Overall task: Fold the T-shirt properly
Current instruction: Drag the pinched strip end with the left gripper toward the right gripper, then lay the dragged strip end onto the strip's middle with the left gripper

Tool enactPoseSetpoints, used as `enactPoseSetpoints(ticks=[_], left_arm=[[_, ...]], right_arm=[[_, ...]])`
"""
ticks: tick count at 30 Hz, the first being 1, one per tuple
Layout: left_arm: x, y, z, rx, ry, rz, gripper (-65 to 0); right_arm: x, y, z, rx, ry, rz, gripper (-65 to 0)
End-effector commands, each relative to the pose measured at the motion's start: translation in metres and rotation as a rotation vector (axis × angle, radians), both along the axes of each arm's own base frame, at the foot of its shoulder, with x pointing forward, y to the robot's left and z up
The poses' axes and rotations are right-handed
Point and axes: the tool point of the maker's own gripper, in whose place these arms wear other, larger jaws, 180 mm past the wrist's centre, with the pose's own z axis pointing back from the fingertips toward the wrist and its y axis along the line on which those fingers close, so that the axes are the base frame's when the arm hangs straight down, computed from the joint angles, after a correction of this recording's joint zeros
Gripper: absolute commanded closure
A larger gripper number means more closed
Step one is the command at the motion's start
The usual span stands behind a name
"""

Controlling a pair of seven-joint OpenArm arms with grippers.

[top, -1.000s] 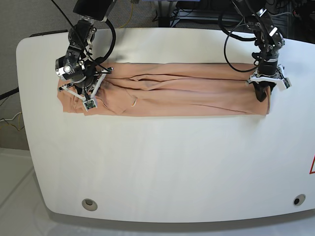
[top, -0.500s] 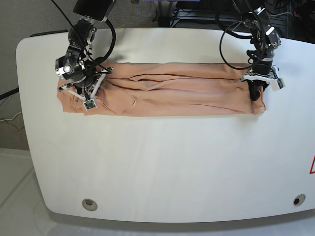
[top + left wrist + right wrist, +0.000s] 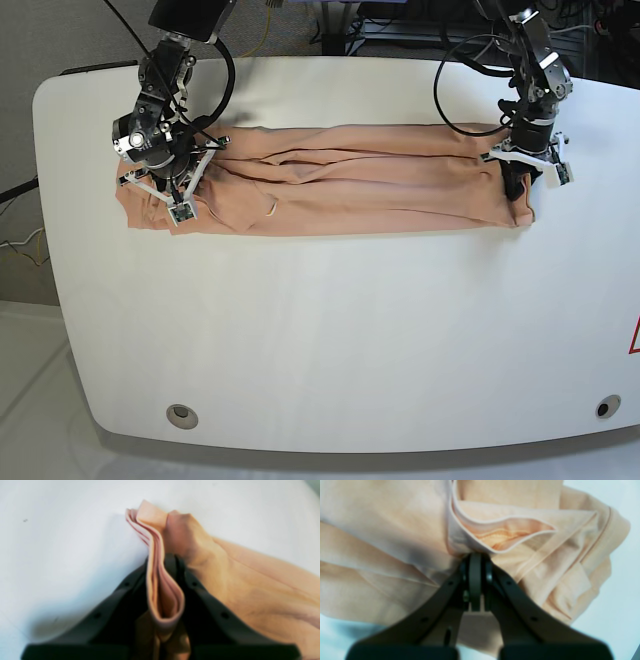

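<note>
— Now that the left gripper (image 3: pixel 522 183) has clamped onto a bunch of hem layers, has the T-shirt (image 3: pixel 350 195) shifted?

— Its end has drawn inward along the counter (image 3: pixel 330 340); the shirt lies there as a long band.

— And the right gripper (image 3: pixel 172 190)?

— Pinched shut on cloth at the other end, unmoved; likely the crosswise fold is starting

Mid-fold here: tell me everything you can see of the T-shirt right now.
The T-shirt is plain peach, thin soft fabric with hemmed edges, lying as a long wrinkled folded band across the white table's far half. The left gripper pinches a stack of layers at one end; the right gripper is shut on folds at the other.
</note>
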Motion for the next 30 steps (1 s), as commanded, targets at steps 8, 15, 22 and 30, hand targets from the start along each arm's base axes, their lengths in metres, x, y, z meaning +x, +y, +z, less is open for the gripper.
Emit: enactPoseSetpoints(ticks=[8,15,22,30], left_arm=[[0.021,-0.016,0.043,0.041,-0.064,-0.071,-1.7],[0.031,-0.042,0.068,0.041,-0.129,-0.117,-1.7],[0.038,-0.078,0.078,0.015,-0.162,-0.186,-1.6],[0.041,-0.115,0.079,-0.047,-0.173,-0.230,-1.6]], right_arm=[[-0.008,-0.007,-0.002,-0.035,0.044,-0.003,-2.4],[-0.008,-0.006,-0.003,-0.034,0.045,-0.003,-2.4],[-0.008,-0.006,-0.003,-0.034,0.045,-0.003,-2.4],[-0.008,-0.005,-0.003,-0.032,0.044,-0.003,-2.4]])
